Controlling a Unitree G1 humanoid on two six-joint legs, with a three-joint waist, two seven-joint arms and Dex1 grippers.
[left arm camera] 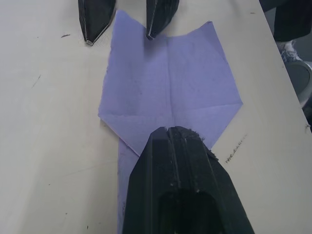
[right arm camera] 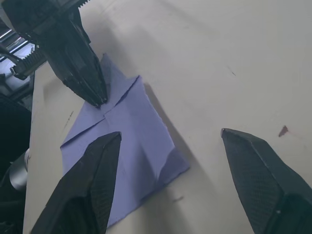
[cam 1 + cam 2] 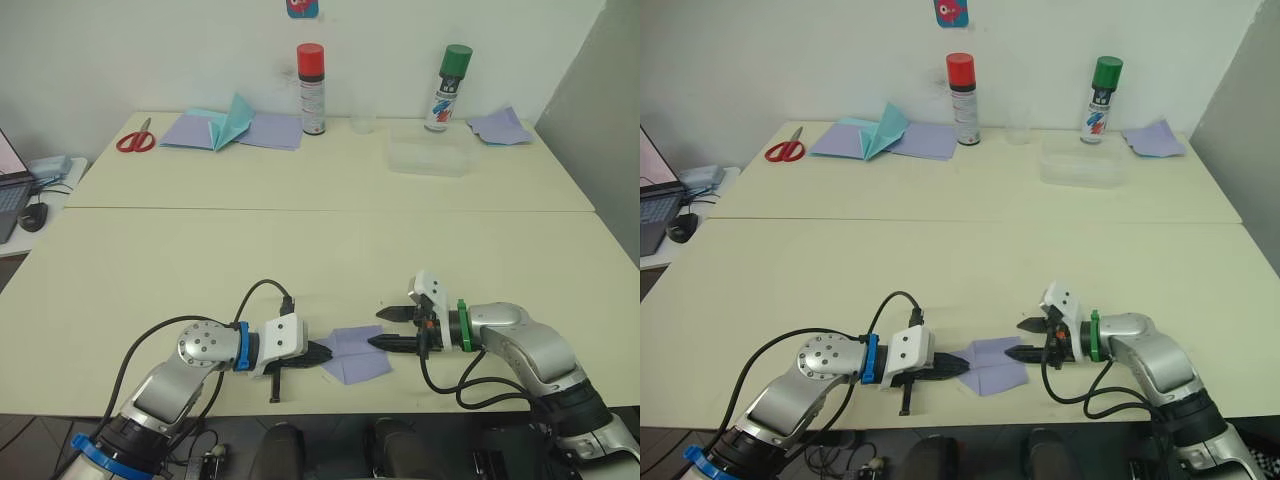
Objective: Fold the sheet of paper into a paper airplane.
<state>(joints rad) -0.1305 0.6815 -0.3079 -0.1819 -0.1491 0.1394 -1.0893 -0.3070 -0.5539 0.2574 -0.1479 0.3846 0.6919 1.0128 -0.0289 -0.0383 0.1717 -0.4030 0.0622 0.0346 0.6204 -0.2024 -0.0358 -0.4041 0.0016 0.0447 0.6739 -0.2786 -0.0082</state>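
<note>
While the paper (image 3: 355, 353) lies partly folded near the table's (image 3: 300, 250) front edge, the left gripper (image 3: 322, 353), fingers together, pins its pointed end and the right gripper (image 3: 392, 328) stands wide at the far edge.

Thin and light, the paper likely slides and creases at a touch; a free edge or flap seems the best hold while the point is pinned. From the left wrist come the centre crease and diagonal folds; from the right wrist, one finger (image 2: 85, 190) over the paper and the other off it.
</note>
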